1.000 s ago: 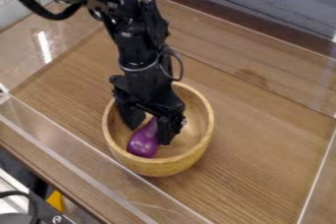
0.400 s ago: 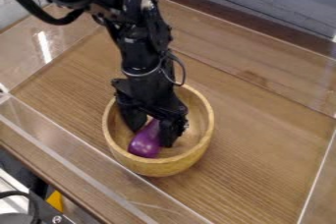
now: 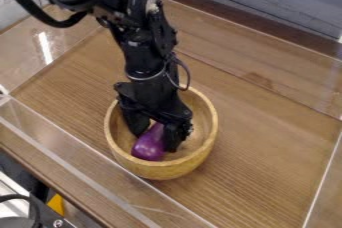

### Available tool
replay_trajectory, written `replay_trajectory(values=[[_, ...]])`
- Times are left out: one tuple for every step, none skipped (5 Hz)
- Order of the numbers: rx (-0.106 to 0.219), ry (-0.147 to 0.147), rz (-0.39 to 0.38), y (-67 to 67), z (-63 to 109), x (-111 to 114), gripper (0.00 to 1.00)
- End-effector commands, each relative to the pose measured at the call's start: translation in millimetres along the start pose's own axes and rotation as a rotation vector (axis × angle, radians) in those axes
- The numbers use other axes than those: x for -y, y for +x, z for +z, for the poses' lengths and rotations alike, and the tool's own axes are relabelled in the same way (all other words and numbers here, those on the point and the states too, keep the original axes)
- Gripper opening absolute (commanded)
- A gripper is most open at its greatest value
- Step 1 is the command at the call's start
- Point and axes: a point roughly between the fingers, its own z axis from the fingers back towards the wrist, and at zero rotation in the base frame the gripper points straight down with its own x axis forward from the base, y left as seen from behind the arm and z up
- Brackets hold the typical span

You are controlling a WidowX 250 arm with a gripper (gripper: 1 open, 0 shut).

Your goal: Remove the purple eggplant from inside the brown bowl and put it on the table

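One view is all there is, an overhead-angled look from the front of the cell, so everything has to be judged from it. It shows the purple eggplant (image 3: 148, 144) lying inside the brown bowl (image 3: 195, 155), toward the near-left part of the hollow, its fat glossy end nearest the camera. The gripper (image 3: 155, 132) points straight down into the bowl with its dark fingers (image 3: 177, 129) spread wide, one on each side of the eggplant's upper part. Nothing is clamped yet: the jaws straddle the fruit rather than pinch it, and I cannot tell whether either finger brushes its skin or the bowl's floor.

The step in hand looks like the grasp itself. To do it well, the jaws should close across the eggplant's narrow width, near its thick middle rather than its tapering end, since the smooth rounded skin could squirt out of an off-centre pinch. Closing should be gentle and even so the bowl is not shoved across the surface (image 3: 267, 82). Once the hold is firm, the lift needs to go straight up until the fruit clears the thick rim, and only then sideways toward bare wood beside the bowl, well inside the clear walls
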Motion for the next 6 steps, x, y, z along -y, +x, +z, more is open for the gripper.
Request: replay_trajectory(values=[[0.030, 0.006, -0.003, 5.4, 5.0, 1, 0.00], [0.031, 0.000, 0.005, 4.6, 8.3, 2, 0.00], [0.033, -0.009, 0.013, 3.9, 13.3, 4, 0.00], [0.034, -0.017, 0.021, 3.3, 18.3, 6, 0.00], [0.035, -0.026, 0.029, 2.8, 22.8, 8, 0.00], [0.035, -0.033, 0.035, 2.3, 26.8, 10, 0.00]])
